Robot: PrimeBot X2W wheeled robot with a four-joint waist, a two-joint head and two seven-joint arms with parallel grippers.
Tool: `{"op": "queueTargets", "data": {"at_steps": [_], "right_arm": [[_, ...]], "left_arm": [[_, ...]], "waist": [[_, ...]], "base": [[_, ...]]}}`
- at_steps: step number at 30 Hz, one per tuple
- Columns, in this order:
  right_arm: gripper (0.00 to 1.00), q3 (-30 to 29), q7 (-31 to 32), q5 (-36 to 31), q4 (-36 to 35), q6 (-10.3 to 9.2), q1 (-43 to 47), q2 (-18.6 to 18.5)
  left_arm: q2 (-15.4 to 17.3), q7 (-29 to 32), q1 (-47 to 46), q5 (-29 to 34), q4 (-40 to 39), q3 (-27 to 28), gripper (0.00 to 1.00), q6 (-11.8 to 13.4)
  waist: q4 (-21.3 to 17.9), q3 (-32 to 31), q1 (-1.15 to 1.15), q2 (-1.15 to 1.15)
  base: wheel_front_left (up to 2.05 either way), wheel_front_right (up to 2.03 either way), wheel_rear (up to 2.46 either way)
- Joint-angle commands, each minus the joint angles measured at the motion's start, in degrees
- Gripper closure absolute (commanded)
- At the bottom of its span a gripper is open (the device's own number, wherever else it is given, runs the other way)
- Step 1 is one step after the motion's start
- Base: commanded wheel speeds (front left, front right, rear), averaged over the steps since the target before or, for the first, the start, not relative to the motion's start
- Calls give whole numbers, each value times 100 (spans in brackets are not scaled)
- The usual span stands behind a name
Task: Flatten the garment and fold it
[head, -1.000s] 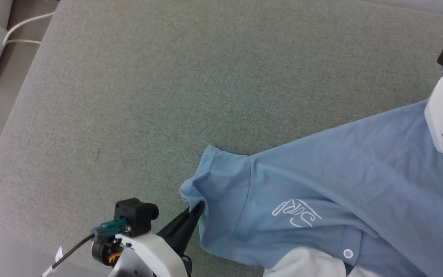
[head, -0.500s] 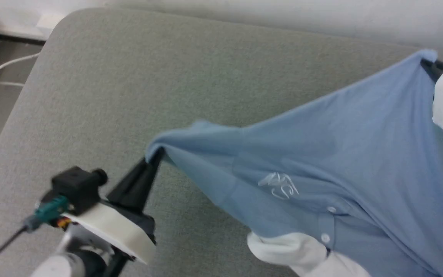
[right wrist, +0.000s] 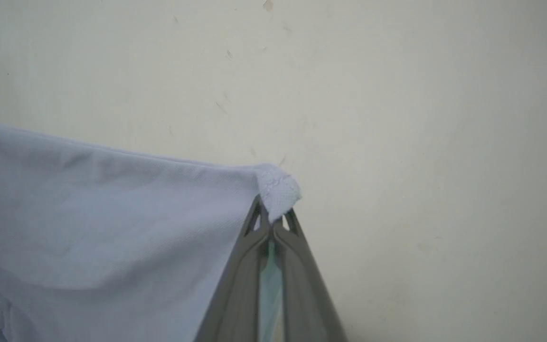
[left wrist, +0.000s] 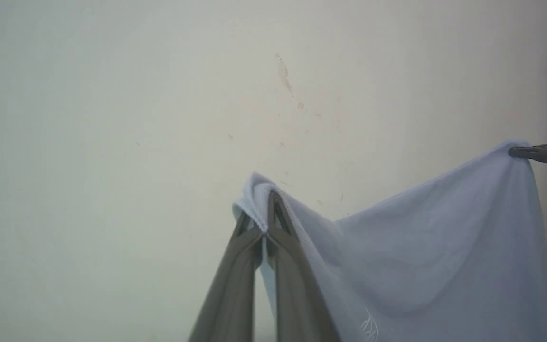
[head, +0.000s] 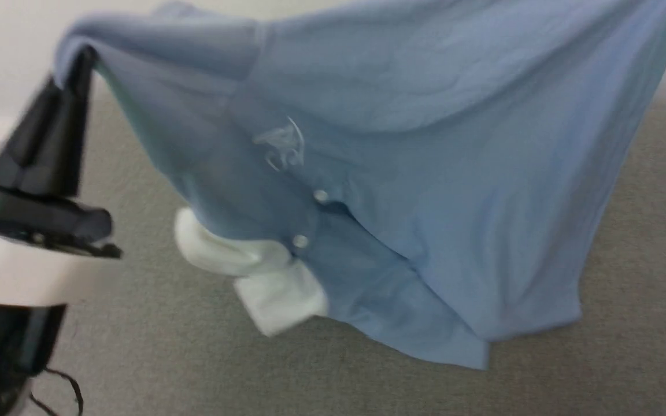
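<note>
Below, grey surface (head: 136,358), seemingly fabric; pale, speckled wall (left wrist: 112,95) behind hanging garment (head: 425,173).

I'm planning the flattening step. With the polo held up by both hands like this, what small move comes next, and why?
Probably keep raising both hands together, kept apart, so the garment hangs free before it is laid onto the grey surface. The left hand and right hand each pinch an edge shut, and the fabric hangs loose between them with the white collar dangling, not yet flat.
</note>
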Motion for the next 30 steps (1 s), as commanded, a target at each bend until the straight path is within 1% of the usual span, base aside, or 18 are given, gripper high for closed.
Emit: {"op": "queueTargets", "data": {"at_steps": [1,6,11,15,19,22,25,30], "right_arm": [[100,-67,-55,12,-120,29,-77,-11],[100,-301,-68,94,-650,29,-126,-23],[100,-445,-14,132,-973,29,-205,-61],[100,-502,46,139,-1161,29,-258,-76],[100,-606,41,125,-1251,29,-403,-128],[100,-697,-27,91,-1183,29,-623,-119],[100,-725,-99,109,-1057,29,-950,-28],[100,-595,-249,-36,-580,29,-1739,210]], "left_arm": [[64,-40,-178,71,-60,112,100,48],[202,-91,-728,151,-227,437,100,80],[311,-47,-1301,168,-291,628,100,76],[443,46,-1754,165,-226,727,100,23],[545,144,-2260,95,-72,799,100,-51],[616,207,-2723,27,163,790,100,-167],[662,240,-3278,-27,503,681,100,-356],[645,183,-4387,38,1365,407,100,-691]], "waist": [[-439,-372,1,0],[-653,-432,1,0],[-799,-392,1,0],[-900,-246,1,0],[-963,47,1,0],[-998,346,1,0],[-1032,700,1,0],[-1138,1344,1,0]], "base": [[0,0,0],[0,0,0],[0,0,0],[0,0,0],[0,0,0],[0,0,0],[0,0,0],[0,0,0]]}}
